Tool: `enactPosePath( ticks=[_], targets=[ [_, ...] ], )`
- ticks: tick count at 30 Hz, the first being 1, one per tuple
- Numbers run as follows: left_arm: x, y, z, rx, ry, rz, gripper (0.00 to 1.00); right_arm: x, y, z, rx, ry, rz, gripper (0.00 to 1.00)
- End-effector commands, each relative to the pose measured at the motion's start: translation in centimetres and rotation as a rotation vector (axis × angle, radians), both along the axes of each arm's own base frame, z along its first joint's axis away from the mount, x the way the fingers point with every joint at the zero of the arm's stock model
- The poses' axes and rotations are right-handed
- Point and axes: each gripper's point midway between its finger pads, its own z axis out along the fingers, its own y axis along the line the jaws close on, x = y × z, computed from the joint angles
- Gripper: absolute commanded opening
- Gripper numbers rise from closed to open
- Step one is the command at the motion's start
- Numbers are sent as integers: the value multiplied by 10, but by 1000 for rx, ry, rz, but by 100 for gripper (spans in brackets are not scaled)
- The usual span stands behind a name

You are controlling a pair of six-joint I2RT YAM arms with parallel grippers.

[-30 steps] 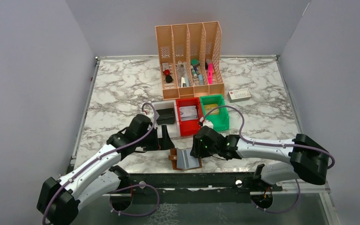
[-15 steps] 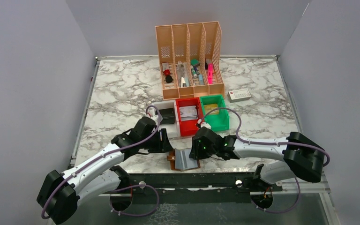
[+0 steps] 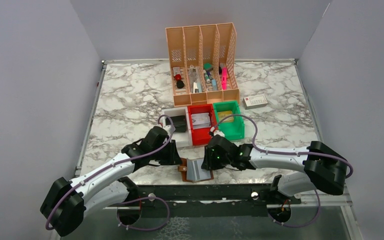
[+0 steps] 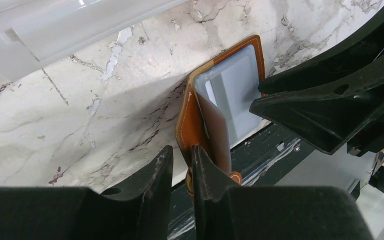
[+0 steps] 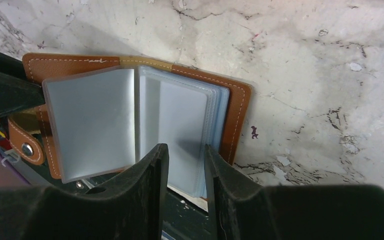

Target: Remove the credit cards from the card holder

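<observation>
Marble table [image 3: 130, 100] edge: card holder [image 4: 205, 125] flap between left gripper [image 4: 181, 152] fingers

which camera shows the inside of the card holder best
Right wrist: the card holder lies open under it, clear sleeves fanned across the frame. Left wrist sees it at a slant, one cover raised. Top view shows it only small.

My left claw [image 3: 178, 156] and right claw [image 3: 208, 159] flank the brown card holder [image 3: 196, 171], lying open at the marble worktop's [image 3: 130, 100] near edge; a red bin [image 3: 202, 136] sits just beyond, farther back.
</observation>
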Motion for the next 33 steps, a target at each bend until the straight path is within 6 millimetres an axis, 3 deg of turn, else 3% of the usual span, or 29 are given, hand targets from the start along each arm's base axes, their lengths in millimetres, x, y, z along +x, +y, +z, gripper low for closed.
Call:
enactPosePath(
  ticks=[1, 16, 28, 33],
  targets=[
    [-2, -10, 4, -46, -3, -40, 20, -3, 12, 7, 44, 13, 34, 37],
    [-1, -10, 0, -38, 3, -25, 2, -3, 13, 1, 34, 28, 30, 36],
    [5, -5, -7, -1, -4, 19, 0, -3, 33, 46, 202, -50, 105, 35],
    [6, -3, -7, -5, -13, 31, 0, 3, 17, 28, 95, -25, 19, 36]
  ],
)
